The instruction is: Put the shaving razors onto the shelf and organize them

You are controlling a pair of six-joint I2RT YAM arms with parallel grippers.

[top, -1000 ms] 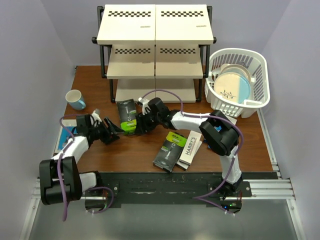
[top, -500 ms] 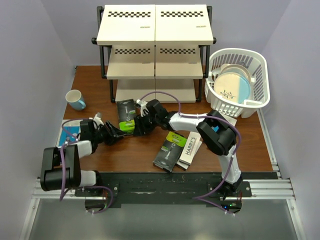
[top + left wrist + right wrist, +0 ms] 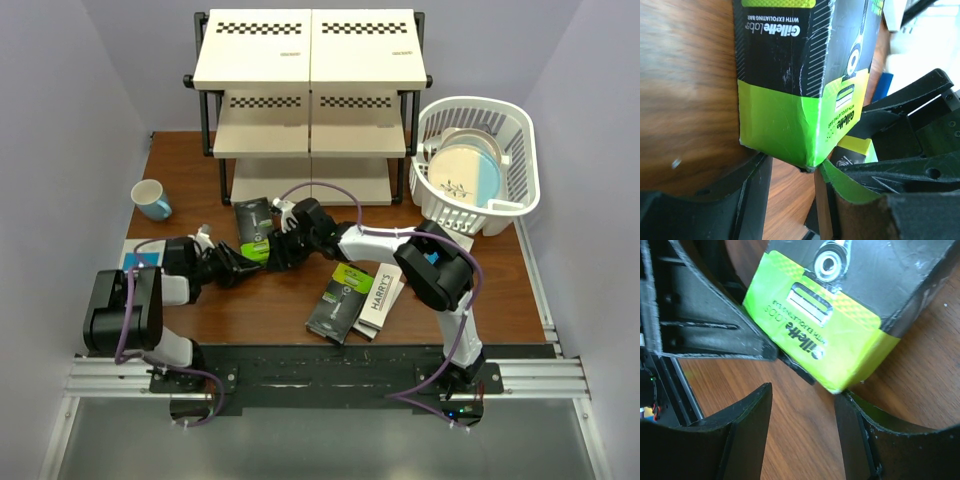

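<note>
- Now, the black razor box (image 3: 254, 222) lies on the table (image 3: 200, 170) just in front of the shelf (image 3: 310, 62). Its long axis runs near to far, with the lime-green end (image 3: 815, 335) toward you.
- Both pincers meet at that lime end. Your left gripper (image 3: 243, 266) sits at its near left and your right gripper (image 3: 268, 255) at its right.
- Left gripper: the jaws stand partly apart, with the lime corner in the mouth between them. 1 finger looks to touch the box, but you cannot tell whether it is truly pinched.
- Right gripper: the jaws are apart with bare wood between the fingers. The box's corner lies just at the tips, and the gripper holds nothing.
- Judgement: your left arm is the better placed of the 2. The shelf lies beyond the box's far end, so the carry should run roughly along the long axis.
- 2 more lie near your right arm, apart from the shelf: the second black-and-lime box (image 3: 340, 298) and the HARRY'S box (image 3: 382, 292).
</note>
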